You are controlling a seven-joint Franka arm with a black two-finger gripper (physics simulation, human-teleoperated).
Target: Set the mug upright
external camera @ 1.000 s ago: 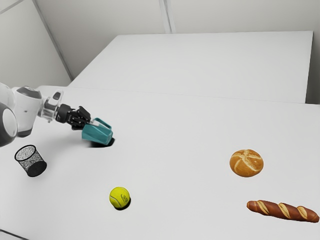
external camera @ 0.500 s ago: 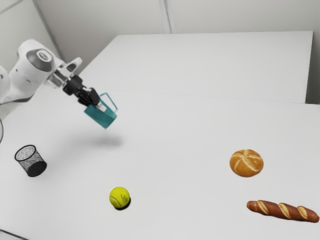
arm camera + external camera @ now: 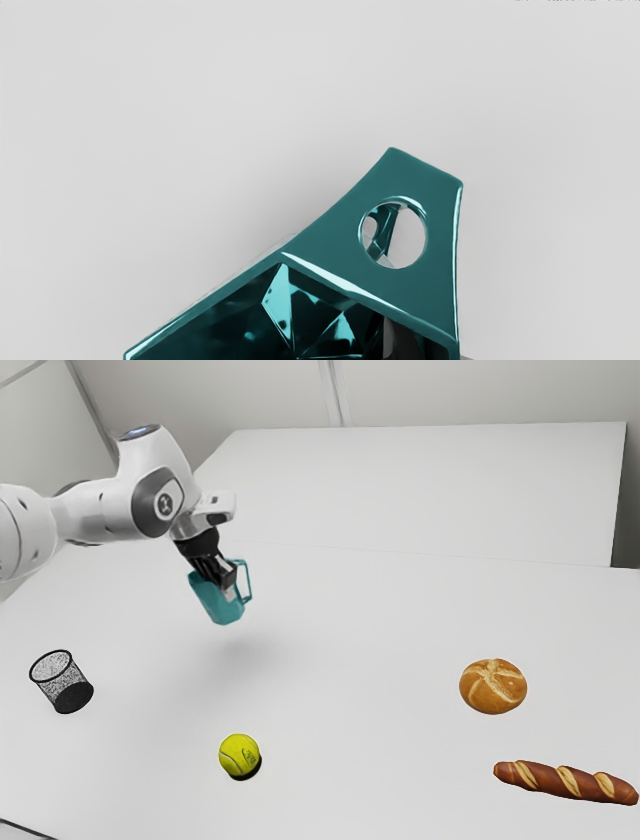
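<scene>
Teal mug (image 3: 212, 603) hangs aloft, tilted, over the white desk (image 3: 350, 660).
The black jaws (image 3: 230, 590) pinch it near its handle (image 3: 249, 582), which points toward the exterior view's right.

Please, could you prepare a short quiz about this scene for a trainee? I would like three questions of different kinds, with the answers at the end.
1. Fill in one word: From the body of the mug, the handle points toward the exterior view's ____.

2. True or false: The gripper holds the mug raised above the table.

3. Multiple choice: Which thing lies nearest to the long bread?
A) the mesh cup
B) the tennis ball
C) the round bread

Key: 1. right; 2. true; 3. C
</scene>
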